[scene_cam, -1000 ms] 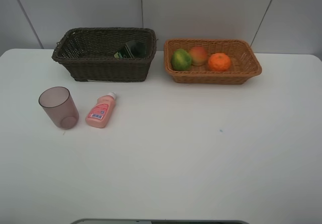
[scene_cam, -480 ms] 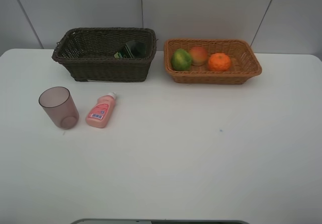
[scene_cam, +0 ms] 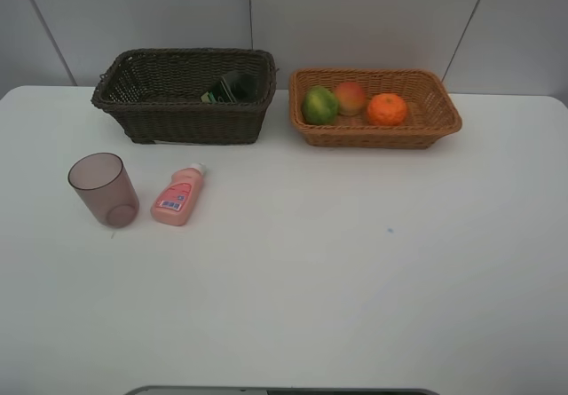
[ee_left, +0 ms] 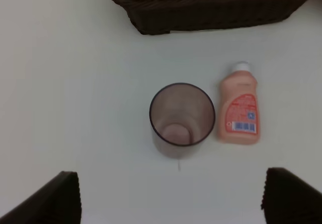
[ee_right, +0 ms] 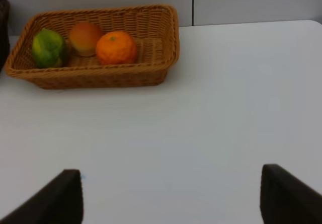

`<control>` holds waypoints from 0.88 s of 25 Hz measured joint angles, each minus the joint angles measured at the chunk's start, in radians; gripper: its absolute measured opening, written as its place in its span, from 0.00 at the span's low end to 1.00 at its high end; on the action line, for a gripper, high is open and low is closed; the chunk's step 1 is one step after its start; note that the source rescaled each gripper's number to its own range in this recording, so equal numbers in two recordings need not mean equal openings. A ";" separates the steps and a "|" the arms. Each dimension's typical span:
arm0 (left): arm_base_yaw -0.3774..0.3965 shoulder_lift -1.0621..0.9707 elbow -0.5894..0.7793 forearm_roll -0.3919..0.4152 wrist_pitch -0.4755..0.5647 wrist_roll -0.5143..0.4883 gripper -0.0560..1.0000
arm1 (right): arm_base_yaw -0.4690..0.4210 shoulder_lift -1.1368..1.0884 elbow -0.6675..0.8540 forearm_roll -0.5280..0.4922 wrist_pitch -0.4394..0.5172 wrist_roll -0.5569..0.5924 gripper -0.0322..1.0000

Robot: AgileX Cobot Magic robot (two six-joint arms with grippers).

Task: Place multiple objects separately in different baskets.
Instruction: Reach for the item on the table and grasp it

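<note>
The mauve cup [scene_cam: 104, 189] stands upright on the white table at the left, and the pink bottle [scene_cam: 178, 195] lies beside it. The dark green bottle [scene_cam: 232, 87] lies in the dark brown basket [scene_cam: 177, 124]. The green-yellow fruit [scene_cam: 319, 105], the red-yellow fruit [scene_cam: 351, 98] and the orange [scene_cam: 387, 109] sit in the light tan basket [scene_cam: 382, 138]. Neither arm shows in the high view. My left gripper [ee_left: 173, 199] is open and empty above the table, short of the cup [ee_left: 182, 118] and the pink bottle [ee_left: 239, 105]. My right gripper [ee_right: 171, 194] is open and empty, well short of the tan basket [ee_right: 100, 75].
The two baskets stand side by side along the table's back edge, close to the grey wall [scene_cam: 355, 13]. The dark basket's wall [ee_left: 211, 7] shows just beyond the cup in the left wrist view.
</note>
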State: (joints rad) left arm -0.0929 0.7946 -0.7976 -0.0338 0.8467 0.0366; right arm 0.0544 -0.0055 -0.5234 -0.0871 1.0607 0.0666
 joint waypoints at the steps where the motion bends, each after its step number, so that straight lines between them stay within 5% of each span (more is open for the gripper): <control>1: -0.002 0.037 -0.008 0.006 -0.018 0.000 0.93 | 0.000 0.000 0.000 0.000 0.000 0.000 0.65; 12: -0.113 0.370 -0.013 0.021 -0.186 0.001 0.93 | 0.000 -0.002 0.000 0.000 0.000 0.000 0.65; 22: -0.116 0.505 -0.013 0.067 -0.273 -0.016 0.99 | 0.000 -0.002 0.000 0.000 0.000 0.000 0.65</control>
State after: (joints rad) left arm -0.2093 1.2996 -0.8104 0.0333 0.5735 0.0209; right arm 0.0544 -0.0073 -0.5234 -0.0871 1.0607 0.0666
